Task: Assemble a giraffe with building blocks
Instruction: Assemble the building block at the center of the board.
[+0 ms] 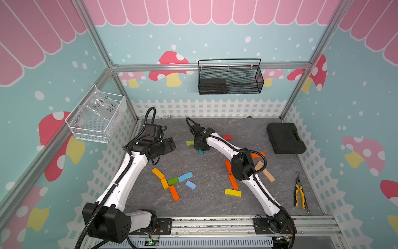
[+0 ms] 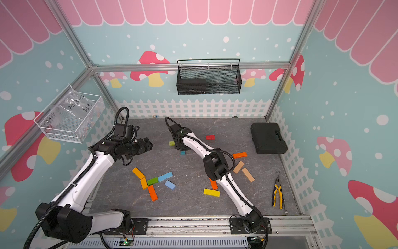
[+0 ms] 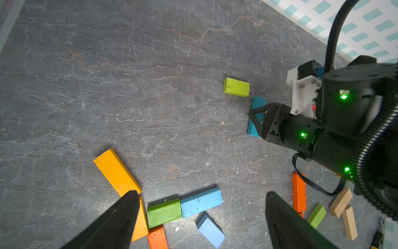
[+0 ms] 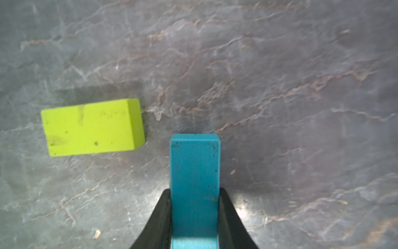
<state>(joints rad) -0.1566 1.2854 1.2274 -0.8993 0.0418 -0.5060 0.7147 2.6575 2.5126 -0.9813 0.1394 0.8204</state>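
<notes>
Toward the far middle of the grey mat (image 1: 211, 204), the right gripper (image 4: 195, 194) is clamped on a teal block (image 4: 195, 168). Its black fingers (image 4: 160, 215) press the block's long sides, and the free end juts out past the fingertips (whether the block is clear of the mat or resting on it cannot be told). Just left of it a lime block (image 1: 190, 143) lies flat, close to the teal one but not touching it. A red block (image 1: 226, 137) sits a little farther back and to the right.

Over the left side of the mat, the left gripper (image 3: 201, 193) hangs with its jaws spread wide and nothing between them.

Nearer, left of centre, several blocks lie together. A long amber block (image 1: 158, 173) slants down to a short amber block (image 1: 164, 183). A green block (image 1: 173, 181) touches that one and meets a light blue bar (image 1: 185, 176) end to end. An orange block (image 1: 174, 193) runs nearward from the join. A small light blue block (image 1: 190, 184) lies just beside the group, apart.

On the right, a yellow block (image 1: 233, 192) lies near the right arm, with two orange bars (image 1: 233, 182) partly hidden under the arm. Two tan blocks (image 1: 268, 175) and another orange bar (image 1: 257, 154) lie beyond it. A black case (image 1: 285, 138) sits at the far right and pliers (image 1: 299, 191) at the near right.
</notes>
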